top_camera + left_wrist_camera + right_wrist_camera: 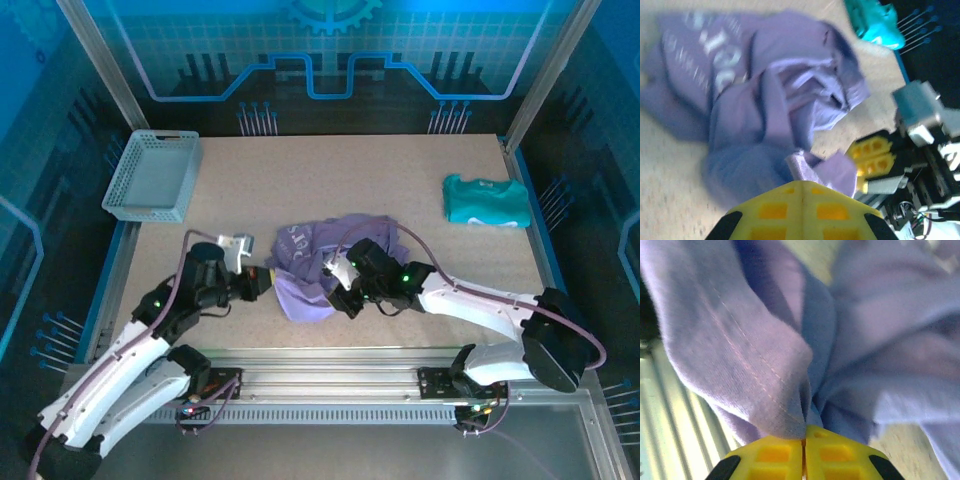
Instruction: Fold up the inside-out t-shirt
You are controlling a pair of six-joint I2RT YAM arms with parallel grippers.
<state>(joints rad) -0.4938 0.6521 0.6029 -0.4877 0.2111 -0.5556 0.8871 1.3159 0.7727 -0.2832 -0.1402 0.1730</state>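
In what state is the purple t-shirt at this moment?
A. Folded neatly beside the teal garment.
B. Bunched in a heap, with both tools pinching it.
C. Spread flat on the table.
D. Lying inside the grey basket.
B: the t-shirt lies crumpled, and the left tool and the right tool are each shut on a fold of its cloth.

Cool bluish light overall; the left wrist view shows the t-shirt (765, 100) smeared by blur.

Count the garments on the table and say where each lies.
2: the lavender t-shirt, crumpled at the near centre; a teal garment, folded, at the far right. None seems hidden.
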